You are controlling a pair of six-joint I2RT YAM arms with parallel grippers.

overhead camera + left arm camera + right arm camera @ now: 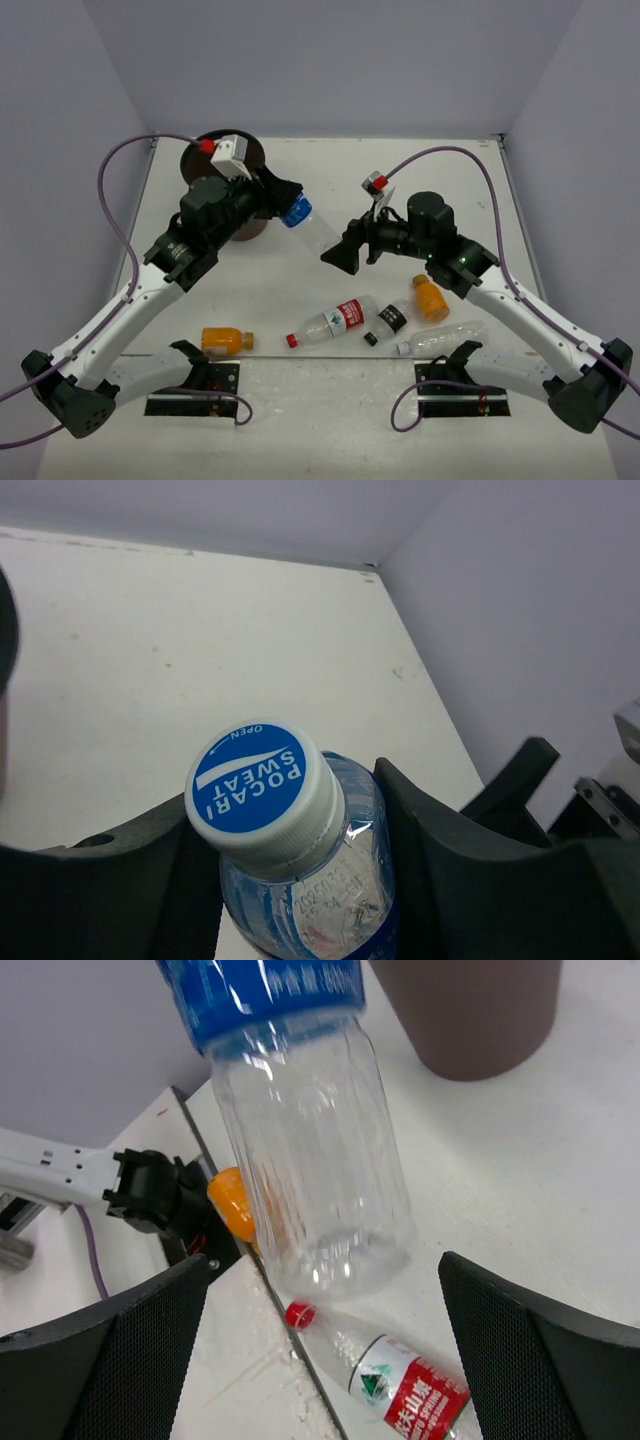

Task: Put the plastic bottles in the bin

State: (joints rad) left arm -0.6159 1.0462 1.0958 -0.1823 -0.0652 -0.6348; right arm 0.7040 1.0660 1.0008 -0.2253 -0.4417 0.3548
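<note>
My left gripper (280, 200) is shut on the blue-labelled bottle (308, 224) and holds it in the air just right of the brown bin (252, 156). In the left wrist view the fingers (440, 850) clamp its neck below the blue-and-white cap (262, 788). My right gripper (340, 256) is open and empty, its jaws facing the bottle's clear base (320, 1190); the bin (470, 1020) is behind it. On the table lie an orange bottle (222, 340), a red-labelled bottle (335, 322), a black-labelled bottle (388, 320), a second orange bottle (430, 298) and a plain clear bottle (440, 340).
The loose bottles lie in a row near the front edge, between the two arm bases (195, 385) (460, 385). Grey walls close in the back and both sides. Purple cables (110, 190) loop over each arm.
</note>
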